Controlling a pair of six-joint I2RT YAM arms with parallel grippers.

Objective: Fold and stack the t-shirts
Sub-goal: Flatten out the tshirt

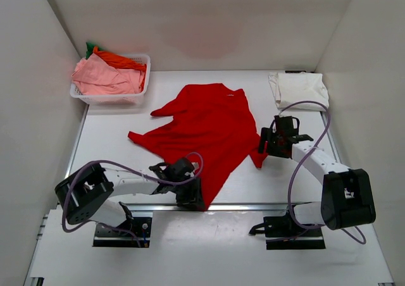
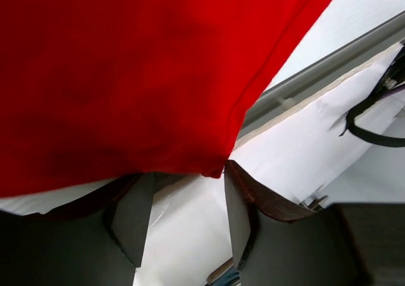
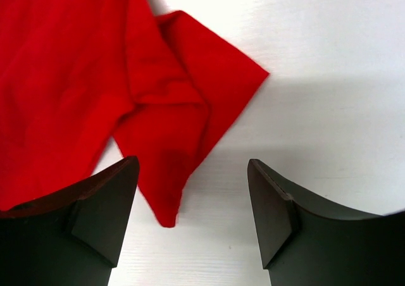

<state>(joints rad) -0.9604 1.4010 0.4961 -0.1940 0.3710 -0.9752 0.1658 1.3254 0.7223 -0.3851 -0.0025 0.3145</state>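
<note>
The bright red t-shirt (image 1: 205, 128) lies crumpled and spread on the middle of the white table. My left gripper (image 1: 190, 194) is open at its near hem corner by the table's front edge. In the left wrist view the red cloth (image 2: 126, 77) fills the top, and its corner tip hangs just past my open gripper (image 2: 186, 185), not pinched. My right gripper (image 1: 266, 142) is open at the shirt's right corner. In the right wrist view a pointed red flap (image 3: 171, 140) lies between the open gripper's (image 3: 193, 178) fingers. A folded cream-white t-shirt (image 1: 300, 88) lies at the back right.
A white lattice basket (image 1: 144, 61) at the back left holds pink (image 1: 104, 77), orange (image 1: 120, 61) and green (image 1: 90, 47) tees. The table's front metal rail (image 2: 316, 77) runs just by the left gripper. White walls close in the left, back and right.
</note>
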